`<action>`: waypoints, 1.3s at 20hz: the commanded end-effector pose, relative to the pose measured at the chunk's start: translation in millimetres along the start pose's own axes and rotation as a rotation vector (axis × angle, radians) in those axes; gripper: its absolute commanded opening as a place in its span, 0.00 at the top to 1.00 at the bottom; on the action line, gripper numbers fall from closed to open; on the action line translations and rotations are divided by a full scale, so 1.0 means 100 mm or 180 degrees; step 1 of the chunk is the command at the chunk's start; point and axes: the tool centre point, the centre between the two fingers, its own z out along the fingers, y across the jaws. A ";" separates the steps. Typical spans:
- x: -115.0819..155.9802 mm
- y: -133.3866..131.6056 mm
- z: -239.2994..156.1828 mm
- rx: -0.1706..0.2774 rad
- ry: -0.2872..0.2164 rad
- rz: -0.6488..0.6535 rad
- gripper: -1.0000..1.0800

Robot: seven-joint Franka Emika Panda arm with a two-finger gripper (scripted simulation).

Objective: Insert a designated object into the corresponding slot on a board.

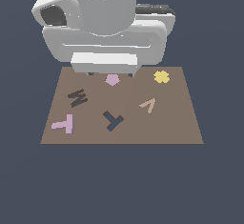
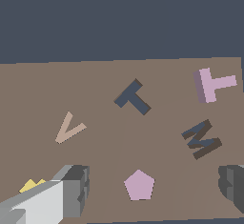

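**Open gripper above the pentagon, pink T untouched at the board's corner**

Exterior view: the large flat brown rectangular board (image 1: 181,123) carries several small marks. The small flat light-pink T-shaped piece (image 1: 65,124) lies near the board's front corner on the exterior view's left, well apart from the arm. The dark navy-blue T-shaped slot (image 1: 113,120) sits near the middle of the front half, tilted. Behind the pink T lies a dark brown N shape (image 1: 77,97); a tan V shape (image 1: 149,105) and a yellow cross-like shape (image 1: 162,77) lie toward the exterior view's right. The white arm hangs over the board's far edge, its gripper (image 1: 110,74) just above a pink pentagon (image 1: 112,79).

Wrist view: the gripper's two grey fingers (image 2: 76,189) stand wide apart, holding nothing, with the pentagon (image 2: 139,185) between them on the board (image 2: 157,142). The pink T (image 2: 212,85), the navy slot (image 2: 133,97), the N (image 2: 201,139) and the V (image 2: 68,128) lie beyond.
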 end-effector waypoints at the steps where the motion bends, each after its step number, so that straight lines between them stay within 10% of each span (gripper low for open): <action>1: 0.00 0.00 0.00 0.0000 0.0000 0.0000 0.04; 26: 0.51 1.10 0.98 0.0023 -0.0107 -0.0409 0.04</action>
